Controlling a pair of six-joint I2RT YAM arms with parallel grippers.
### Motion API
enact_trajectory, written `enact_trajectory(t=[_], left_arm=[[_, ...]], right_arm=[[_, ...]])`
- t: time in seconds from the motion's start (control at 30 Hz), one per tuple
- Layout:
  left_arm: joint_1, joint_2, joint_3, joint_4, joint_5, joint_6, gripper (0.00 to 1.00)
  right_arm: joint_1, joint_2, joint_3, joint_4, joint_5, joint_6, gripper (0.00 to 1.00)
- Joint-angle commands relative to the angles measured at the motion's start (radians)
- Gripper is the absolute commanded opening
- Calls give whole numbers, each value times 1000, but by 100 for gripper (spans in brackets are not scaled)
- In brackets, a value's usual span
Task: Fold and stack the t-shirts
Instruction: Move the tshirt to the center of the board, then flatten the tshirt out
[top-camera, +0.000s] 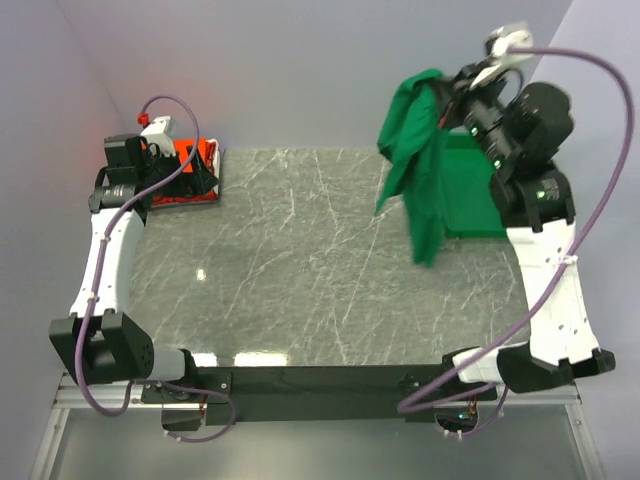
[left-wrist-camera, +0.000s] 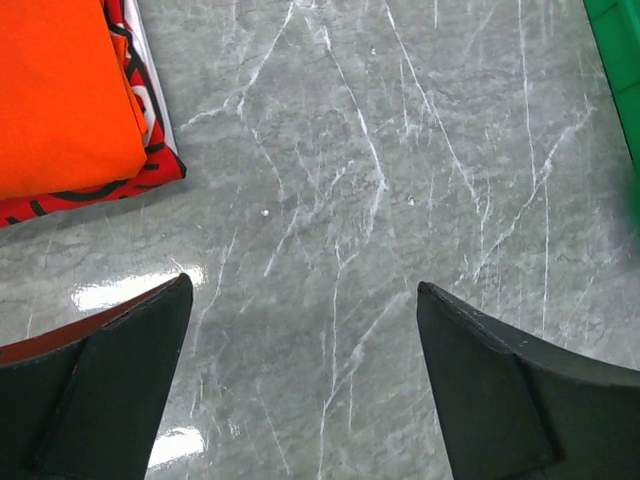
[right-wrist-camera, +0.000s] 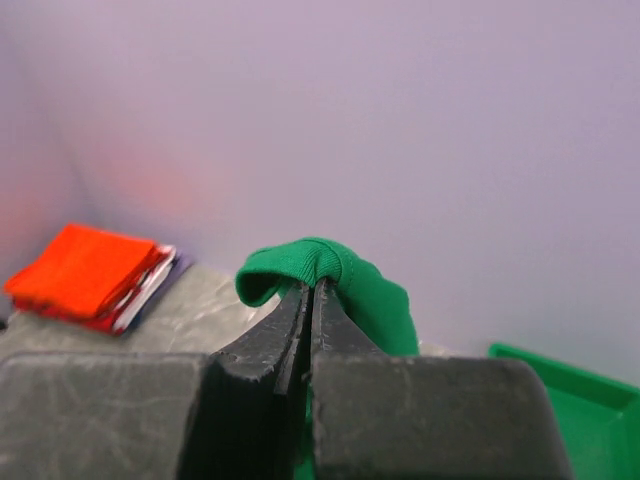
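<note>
left arm (top-camera: 108, 250) and right arm (top-camera: 560, 300): white link shells, bulky black joint housings, purple cable (top-camera: 570, 53) looped along each. left gripper (left-wrist-camera: 302, 285) fingers (left-wrist-camera: 110, 390): matte black wedges.

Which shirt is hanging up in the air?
The dark green t-shirt, dangling from the shut right claw above the table. The orange-red t-shirts lie folded in a pile at the far left corner.

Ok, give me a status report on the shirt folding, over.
Right claw shut on green t-shirt, cloth hanging beside the tray. Left claw open, empty, near the folded orange-red shirts. Nothing blocking on the table.
</note>
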Motion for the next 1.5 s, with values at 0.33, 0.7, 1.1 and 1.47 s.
enact_trajectory(t=[0.33,0.7,1.1,1.47], left_arm=[[31,-170,-120,-18,102,86,99],[-158,-155,-273,-75,284,457,96],[-574,171,-296,147,61,624,75],[-646,346,-347,270,-45,709,71]], right_arm=[[394,63,-344,-61,-276,7,87],[75,178,-583,-299,-255,-154,84],[-36,464,-619,-211,-258,-94,76],[-33,622,-577,-161,-218,-19,69]])
